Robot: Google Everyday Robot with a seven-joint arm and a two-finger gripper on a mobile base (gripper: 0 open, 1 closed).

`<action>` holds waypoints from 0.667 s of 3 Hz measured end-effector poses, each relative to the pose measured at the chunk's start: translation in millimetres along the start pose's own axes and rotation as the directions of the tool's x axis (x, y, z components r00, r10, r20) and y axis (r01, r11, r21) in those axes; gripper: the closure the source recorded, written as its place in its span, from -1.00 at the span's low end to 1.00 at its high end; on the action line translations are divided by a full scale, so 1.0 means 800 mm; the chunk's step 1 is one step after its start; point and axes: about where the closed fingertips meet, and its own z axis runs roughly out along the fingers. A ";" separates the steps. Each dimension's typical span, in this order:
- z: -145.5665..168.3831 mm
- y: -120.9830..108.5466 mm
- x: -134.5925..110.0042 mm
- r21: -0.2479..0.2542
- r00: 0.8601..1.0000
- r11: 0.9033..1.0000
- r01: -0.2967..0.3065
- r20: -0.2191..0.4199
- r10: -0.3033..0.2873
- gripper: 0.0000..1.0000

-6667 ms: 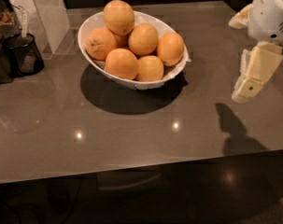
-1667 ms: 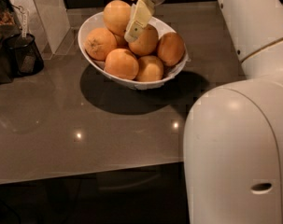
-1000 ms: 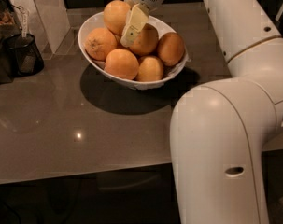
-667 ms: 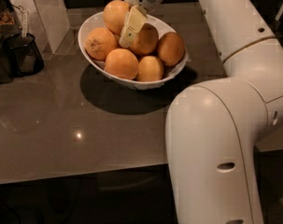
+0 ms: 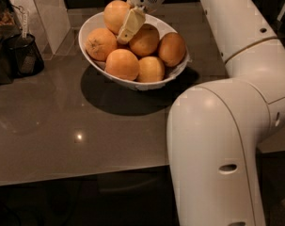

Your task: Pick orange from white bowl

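The white bowl point(image 5: 132, 83) stands at the back middle of the grey table and holds several oranges. The orange point(image 5: 114, 13), the largest one, sits on top of the pile at the bowl's far left. My gripper point(image 5: 129, 26) reaches down from the top of the camera view into the bowl. It rests against the right side of that top orange, between it and the orange point(image 5: 145, 40) in the middle. My white arm point(image 5: 226, 126) fills the right side of the view.
A black mesh basket point(image 5: 20, 54) stands at the table's left edge. A pale upright panel point(image 5: 43, 8) stands behind it, at the back left. The grey table point(image 5: 76, 135) ends in a front edge low in the view.
The arm has swung in from the right side of the table to above the bowl. Over the last second the gripper has shifted slightly left, against the top orange.
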 end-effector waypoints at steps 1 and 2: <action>0.000 0.000 0.000 0.000 1.000 1.000 0.000 0.000 0.000 0.32; 0.000 0.000 0.000 0.000 1.000 1.000 0.000 0.000 0.000 0.79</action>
